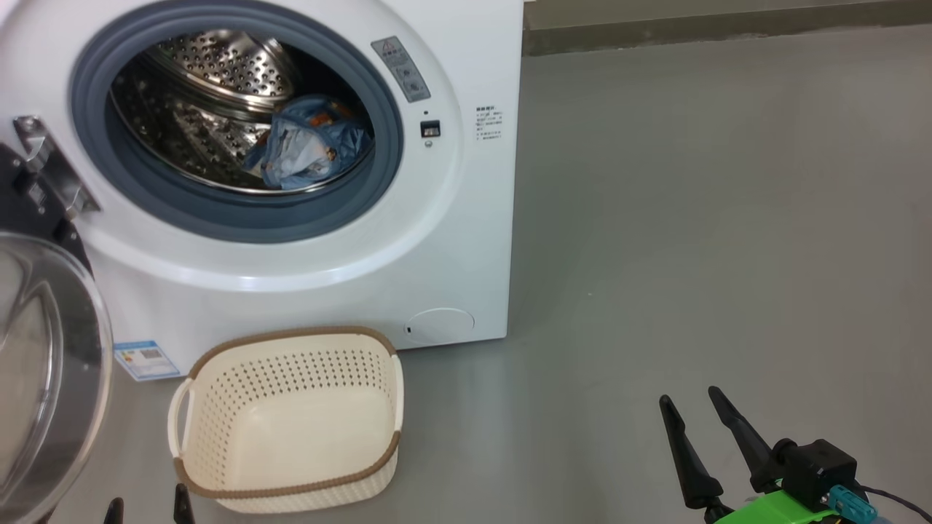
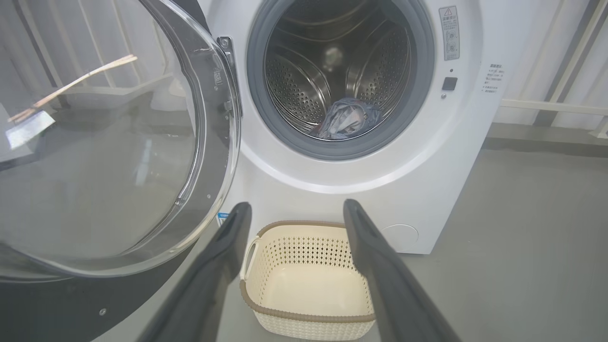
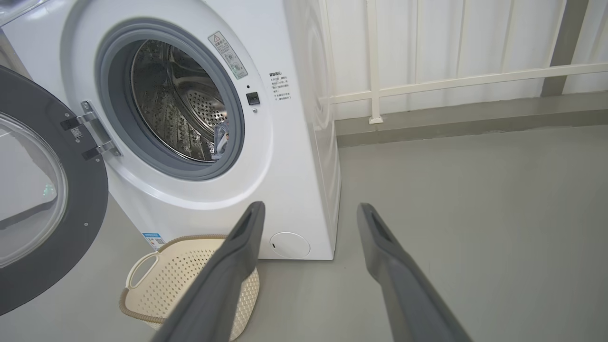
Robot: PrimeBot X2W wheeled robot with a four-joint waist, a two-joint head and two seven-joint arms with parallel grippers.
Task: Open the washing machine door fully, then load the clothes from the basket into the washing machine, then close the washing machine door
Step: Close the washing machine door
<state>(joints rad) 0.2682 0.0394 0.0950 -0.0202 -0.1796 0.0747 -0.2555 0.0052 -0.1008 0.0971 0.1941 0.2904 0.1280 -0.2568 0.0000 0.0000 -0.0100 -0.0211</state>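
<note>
The white washing machine (image 1: 437, 240) stands at the left with its round door (image 1: 44, 378) swung wide open to the left. Light-blue clothes (image 1: 309, 145) with orange print lie inside the steel drum, also seen in the left wrist view as clothes (image 2: 346, 118). The cream basket (image 1: 218, 378) sits on the floor before the machine with nothing in it. My left gripper (image 2: 294, 209) is open, hovering back from the basket (image 2: 308, 247); its fingertips (image 1: 182, 502) peek in at the head view's bottom edge. My right gripper (image 1: 688, 404) is open over bare floor to the right.
Grey floor (image 1: 728, 255) spreads to the right of the machine. A white railing and wall (image 3: 451, 76) run behind. The open door (image 2: 109, 156) juts out at the left, close to my left gripper.
</note>
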